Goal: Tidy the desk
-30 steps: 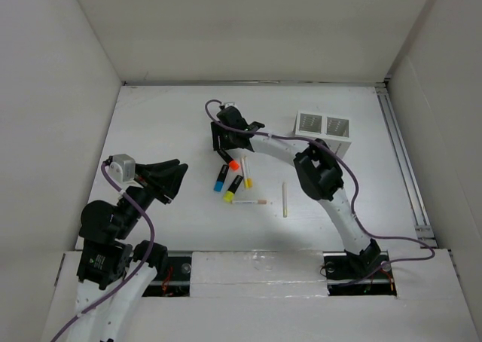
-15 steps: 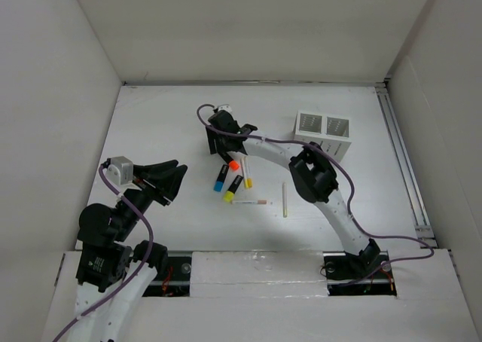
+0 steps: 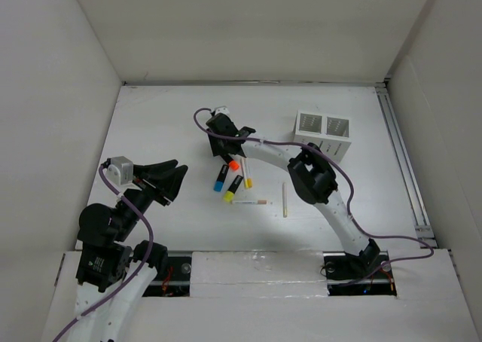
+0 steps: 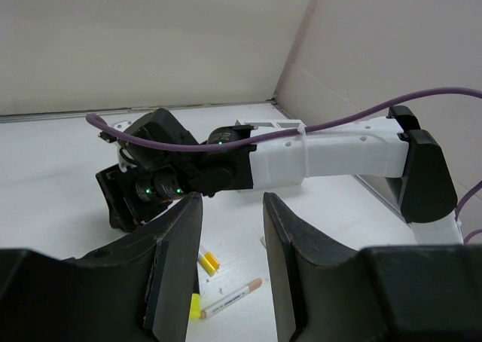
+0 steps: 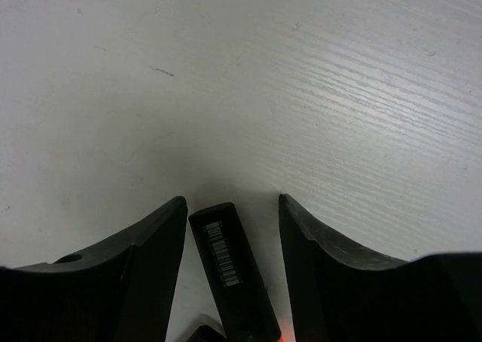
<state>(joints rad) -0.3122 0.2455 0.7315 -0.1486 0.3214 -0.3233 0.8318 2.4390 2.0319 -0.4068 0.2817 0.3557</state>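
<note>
straddling orange highlighter [image 5: 226, 270] untouched, right pincer [image 5: 232, 203] parted

Orange-tipped marker [image 5: 228, 270] runs off my right-wrist view's bottom edge, between right gripper [image 5: 231, 200] fingers; label unreadable.

The matte white tabletop [image 3: 158, 123] has a thin metal rail [image 3: 399, 157] along its right edge. A white slotted pen holder [image 3: 324, 131] with two compartments stands towards the far right. Near the centre lies a loose cluster: a black highlighter with an orange cap [image 3: 233, 164], a blue-ended highlighter [image 3: 220, 178] just to its near left, a yellow-ended highlighter [image 3: 233, 187] beside that, and a white pen with a yellow tip [image 3: 246, 174] on the cluster's right. Nearer, a thin pen with a tan end [image 3: 250, 202] lies crosswise. To its right, a pale stick [image 3: 285, 199] lies lengthwise, apart from the others.
</note>
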